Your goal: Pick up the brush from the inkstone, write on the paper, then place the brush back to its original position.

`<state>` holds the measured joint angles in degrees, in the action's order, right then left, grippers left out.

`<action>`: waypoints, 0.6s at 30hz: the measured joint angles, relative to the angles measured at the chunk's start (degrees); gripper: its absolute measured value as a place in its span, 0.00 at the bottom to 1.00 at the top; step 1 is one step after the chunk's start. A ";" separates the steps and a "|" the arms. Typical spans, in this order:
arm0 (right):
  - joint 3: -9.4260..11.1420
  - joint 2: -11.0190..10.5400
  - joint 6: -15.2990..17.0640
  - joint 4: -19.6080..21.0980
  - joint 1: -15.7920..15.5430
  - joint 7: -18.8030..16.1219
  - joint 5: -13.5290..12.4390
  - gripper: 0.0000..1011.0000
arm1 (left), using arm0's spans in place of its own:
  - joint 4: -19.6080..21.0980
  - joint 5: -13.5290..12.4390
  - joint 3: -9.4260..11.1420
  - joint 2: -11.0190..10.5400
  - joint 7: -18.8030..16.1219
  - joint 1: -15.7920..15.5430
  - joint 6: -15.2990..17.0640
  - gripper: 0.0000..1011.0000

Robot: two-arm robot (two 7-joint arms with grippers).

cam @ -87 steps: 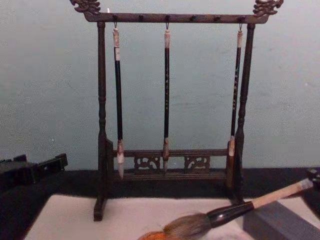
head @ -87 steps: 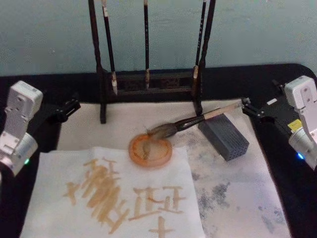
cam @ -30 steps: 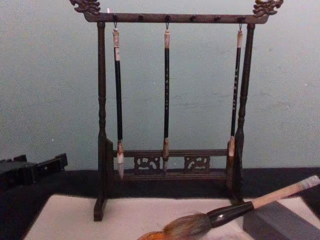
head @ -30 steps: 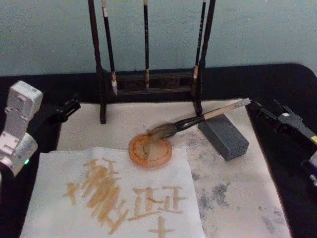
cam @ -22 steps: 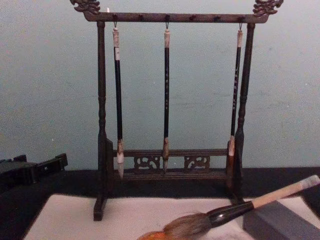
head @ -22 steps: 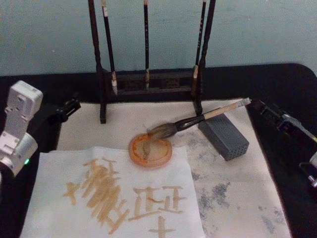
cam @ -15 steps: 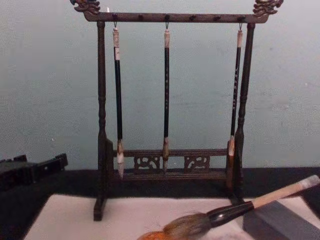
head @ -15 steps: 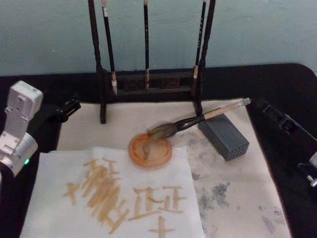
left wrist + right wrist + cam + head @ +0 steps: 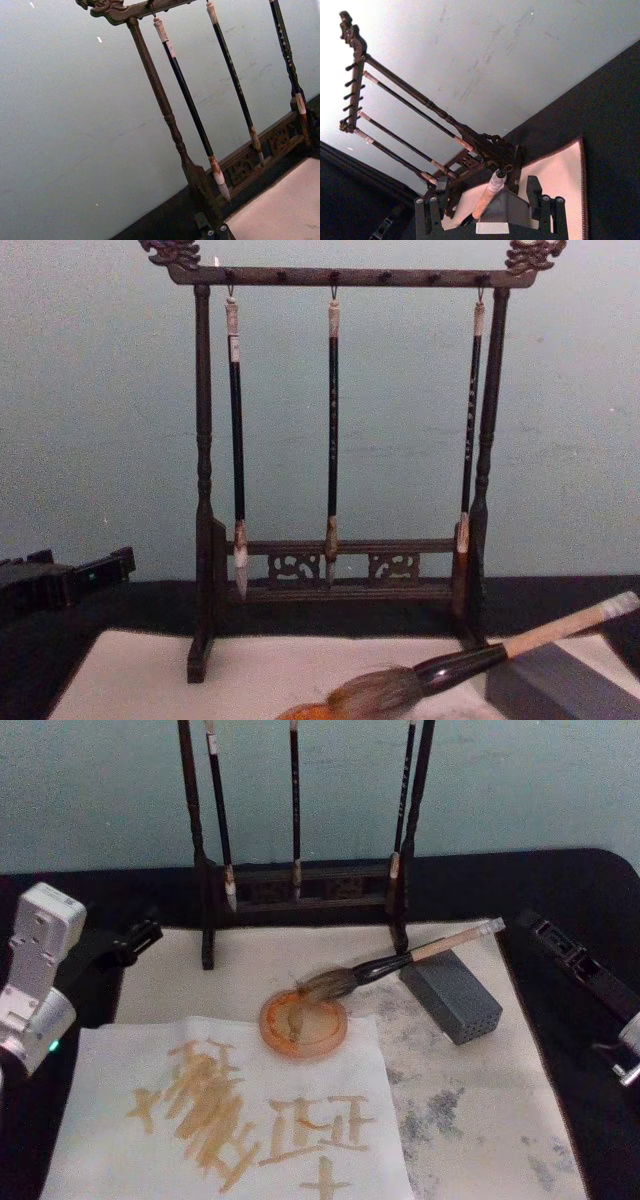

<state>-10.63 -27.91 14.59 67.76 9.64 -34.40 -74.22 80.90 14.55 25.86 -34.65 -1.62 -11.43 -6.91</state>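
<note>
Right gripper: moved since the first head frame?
Yes. The right gripper has pulled back rightward, away from the grey block and the brush end.

brush [image 9: 470, 660] far end cropped, grey block [image 9: 560, 685] cropped

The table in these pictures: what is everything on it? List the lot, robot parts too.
brush: one, tan handle, black ferrule, grey-brown tuft; tuft on the dish, handle propped on the block.
paper: one, white with tan strokes; near left, over the mat.
dish: one, orange, round; at the paper's far edge.
block: one, grey; right of the dish.
mat: one, cream with grey smudges; under all of these.
stand: one, dark wood; at the mat's far edge.
thin brushes: three, black handles; hanging from the stand.
table cover: one, black.
left claw: one, black; by the mat's left edge.
right claw: one, black, open; right of the mat, clear of the brush.
</note>
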 joint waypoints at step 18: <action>-4.52 1.66 0.76 -8.64 5.69 -1.97 -1.88 0.99 | 0.00 0.00 0.00 0.00 0.00 0.00 0.00 0.99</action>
<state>-15.15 -26.25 15.35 59.12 15.33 -36.37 -76.11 80.90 14.55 25.86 -34.65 -1.62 -11.43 -6.91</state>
